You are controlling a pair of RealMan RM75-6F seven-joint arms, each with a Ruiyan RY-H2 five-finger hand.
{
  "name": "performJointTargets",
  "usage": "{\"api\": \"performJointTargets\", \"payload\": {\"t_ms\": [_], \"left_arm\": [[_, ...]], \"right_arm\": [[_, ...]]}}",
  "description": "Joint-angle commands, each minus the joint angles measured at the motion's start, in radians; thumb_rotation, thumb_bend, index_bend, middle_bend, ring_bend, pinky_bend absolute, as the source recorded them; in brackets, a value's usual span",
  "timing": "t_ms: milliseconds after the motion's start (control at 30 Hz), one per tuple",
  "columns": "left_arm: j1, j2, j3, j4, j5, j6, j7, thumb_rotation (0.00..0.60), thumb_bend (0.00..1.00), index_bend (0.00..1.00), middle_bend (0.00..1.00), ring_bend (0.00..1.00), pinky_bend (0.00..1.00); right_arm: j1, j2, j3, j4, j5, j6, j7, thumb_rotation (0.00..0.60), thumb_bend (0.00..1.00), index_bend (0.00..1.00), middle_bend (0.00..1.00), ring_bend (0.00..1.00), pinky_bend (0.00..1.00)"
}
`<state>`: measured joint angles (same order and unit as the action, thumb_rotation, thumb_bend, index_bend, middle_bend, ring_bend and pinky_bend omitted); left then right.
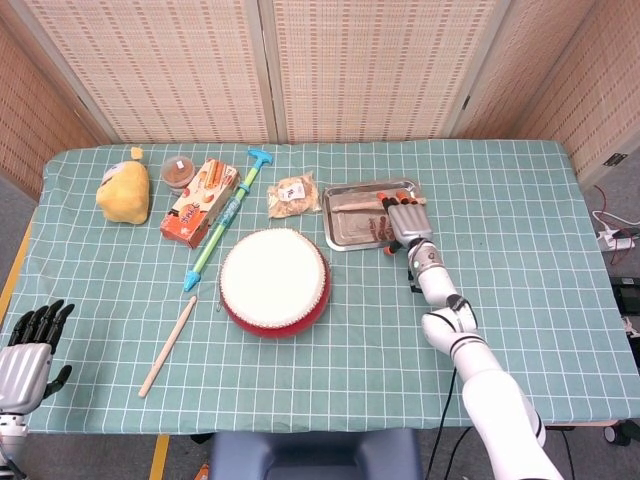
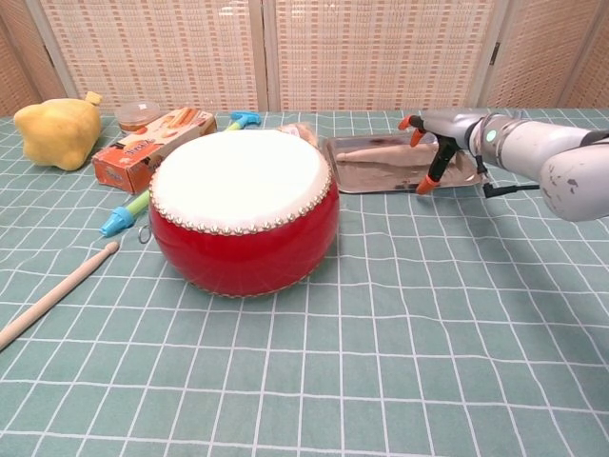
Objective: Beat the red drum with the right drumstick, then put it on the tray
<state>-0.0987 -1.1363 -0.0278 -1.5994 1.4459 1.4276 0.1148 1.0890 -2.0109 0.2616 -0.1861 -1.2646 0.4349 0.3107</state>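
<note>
The red drum (image 1: 274, 281) (image 2: 244, 217) with its white skin stands mid-table. Right of it is the metal tray (image 1: 350, 233) (image 2: 381, 177). The right drumstick (image 1: 360, 198) (image 2: 376, 151) lies flat inside the tray along its far side. My right hand (image 1: 401, 222) (image 2: 439, 145) hovers over the tray's right end with its orange-tipped fingers spread, holding nothing. My left hand (image 1: 28, 345) stays at the table's near left corner, fingers apart and empty. A second drumstick (image 1: 168, 346) (image 2: 57, 293) lies on the cloth left of the drum.
Along the back left are a yellow plush toy (image 1: 123, 190), a small jar (image 1: 179, 173), a snack box (image 1: 200, 202), a teal pump (image 1: 225, 228) and a snack bag (image 1: 293, 195). Green checked cloth covers the table.
</note>
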Motion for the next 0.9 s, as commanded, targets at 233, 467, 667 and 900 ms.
{"api": "performJointTargets", "payload": {"t_ms": [233,467,667,900], "left_arm": [[-0.012,-0.001,-0.014,0.009,0.010,0.006,-0.012,0.600,0.26,0.00,0.00,0.00,0.00],[-0.023,-0.004,-0.027,0.006,0.016,0.012,-0.013,0.600,0.26,0.00,0.00,0.00,0.00],[-0.034,-0.005,-0.034,-0.010,0.032,0.020,0.001,0.600,0.25,0.00,0.00,0.00,0.00],[-0.053,-0.008,-0.044,-0.041,0.046,0.020,0.036,0.600,0.25,0.00,0.00,0.00,0.00]], "right_arm": [[-0.129,0.111,-0.036,-0.169,-0.065,0.307,0.070,0.600,0.24,0.26,0.16,0.14,0.25],[-0.319,0.380,-0.044,-0.584,-0.072,0.570,-0.032,0.600,0.34,0.31,0.19,0.17,0.29],[-0.524,0.674,-0.076,-1.079,-0.016,0.729,-0.242,0.600,0.34,0.29,0.19,0.16,0.29],[-0.699,0.825,-0.158,-1.331,-0.026,0.868,-0.312,0.600,0.34,0.22,0.19,0.14,0.27]]}}
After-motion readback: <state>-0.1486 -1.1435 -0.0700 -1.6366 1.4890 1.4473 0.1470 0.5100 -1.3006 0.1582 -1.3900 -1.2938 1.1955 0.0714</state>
